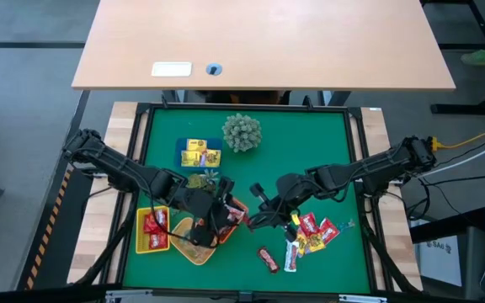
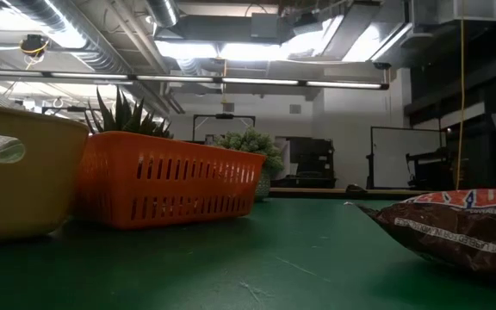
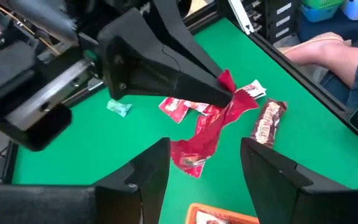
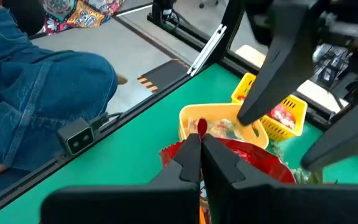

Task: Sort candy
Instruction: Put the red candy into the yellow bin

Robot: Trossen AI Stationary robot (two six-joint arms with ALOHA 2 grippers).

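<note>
Green desk [image 1: 310, 143], both arms reaching toward its centre. Right gripper [image 3: 225, 93] pinched tight on a long red packet [image 3: 211, 127] that hangs from its fingertips above the mat. Left gripper [image 3: 204, 165] part open just beside that packet, one finger on either side, not touching it. More candy lies loose near the desk's right front: red and yellow packets [image 1: 318, 231], a dark brown bar [image 1: 267, 259]. Red packets sit in the yellow tray [image 1: 141, 244] at left front; orange tray [image 2: 166, 179] beside it. Spiky green plant ball [image 1: 242, 132] farther back.
</note>
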